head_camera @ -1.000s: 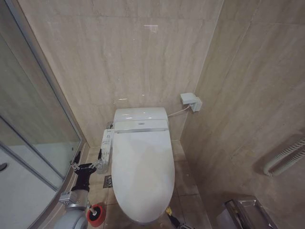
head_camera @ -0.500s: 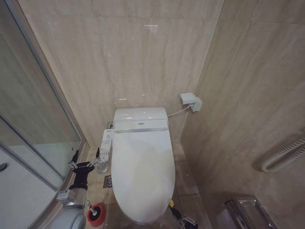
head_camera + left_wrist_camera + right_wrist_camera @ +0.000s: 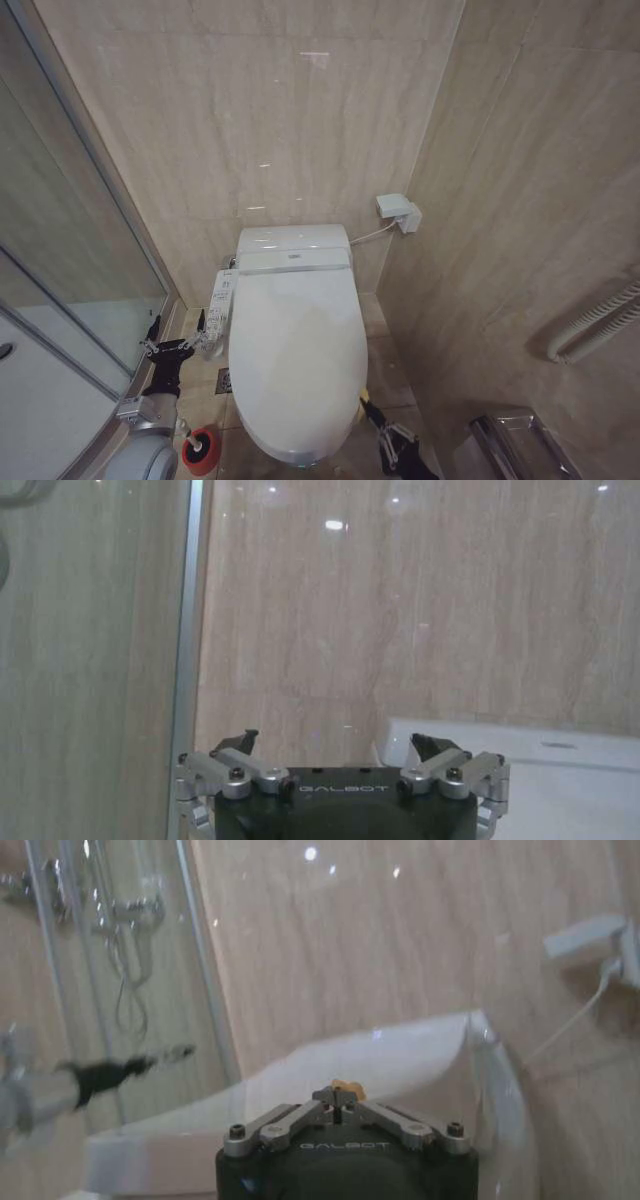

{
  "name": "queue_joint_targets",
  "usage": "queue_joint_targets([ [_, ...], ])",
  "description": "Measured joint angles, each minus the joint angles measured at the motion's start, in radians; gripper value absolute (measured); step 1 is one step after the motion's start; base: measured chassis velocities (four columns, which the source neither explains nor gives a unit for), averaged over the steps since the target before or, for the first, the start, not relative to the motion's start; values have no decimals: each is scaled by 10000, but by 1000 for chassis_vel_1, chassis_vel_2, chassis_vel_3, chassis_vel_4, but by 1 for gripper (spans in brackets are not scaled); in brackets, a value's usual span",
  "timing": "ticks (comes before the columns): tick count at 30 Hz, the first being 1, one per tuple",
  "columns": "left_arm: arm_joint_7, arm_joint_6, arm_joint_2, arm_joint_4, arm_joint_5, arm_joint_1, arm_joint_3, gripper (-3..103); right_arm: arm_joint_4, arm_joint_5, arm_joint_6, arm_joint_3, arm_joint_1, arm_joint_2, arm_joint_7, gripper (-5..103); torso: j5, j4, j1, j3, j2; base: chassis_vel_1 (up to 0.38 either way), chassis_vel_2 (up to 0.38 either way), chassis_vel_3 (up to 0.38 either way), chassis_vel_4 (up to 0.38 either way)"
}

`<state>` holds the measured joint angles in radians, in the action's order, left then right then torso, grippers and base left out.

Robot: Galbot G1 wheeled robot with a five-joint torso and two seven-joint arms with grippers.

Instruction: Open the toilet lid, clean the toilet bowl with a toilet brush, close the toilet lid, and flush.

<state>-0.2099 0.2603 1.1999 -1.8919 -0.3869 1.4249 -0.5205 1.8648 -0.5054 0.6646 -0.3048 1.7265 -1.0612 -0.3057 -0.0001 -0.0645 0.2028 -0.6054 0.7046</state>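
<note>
Head view: high, looking forward and down on the toilet lid (image 3: 298,360) and tiled corner. Left wrist view: low beside the shower glass (image 3: 95,652), facing the back wall. Right wrist view: close, low, facing the lid (image 3: 330,1065); shared with head view.

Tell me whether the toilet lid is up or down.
Mostly down, starting to lift. The glossy white oval toilet lid is raised a little at the front over the bowl, hiding its inside; the right gripper sits at its front edge.
</note>
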Motion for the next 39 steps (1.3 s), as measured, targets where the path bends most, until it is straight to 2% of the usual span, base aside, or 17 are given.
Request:
queue_joint_targets([
  [9, -4, -6, 18, 134, 38, -46, 43, 100, 976, -372, -108, -566, -355, 19, 379, 0, 2, 9, 0, 1, 1, 0, 0, 0, 0],
  [18, -5, -12, 35, 206, 69, -63, 112, 100, 1626, -930, -721, -1265, -1051, 127, 675, 0, 2, 10, 1, 1, 0, 0, 0, 0, 0],
  [22, -7, -16, -35, 225, 70, -64, 79, 100, 1793, -1298, -1102, -1570, -1812, 265, 928, 0, 2, 10, 1, 0, -1, 0, 0, 0, 0],
  [39, -69, -122, -96, 17, 81, 260, -159, 100, 987, -2117, -2120, -1145, -5060, 156, 1637, 0, 1, 7, 4, -1, -2, 0, 0, 0, 0],
])
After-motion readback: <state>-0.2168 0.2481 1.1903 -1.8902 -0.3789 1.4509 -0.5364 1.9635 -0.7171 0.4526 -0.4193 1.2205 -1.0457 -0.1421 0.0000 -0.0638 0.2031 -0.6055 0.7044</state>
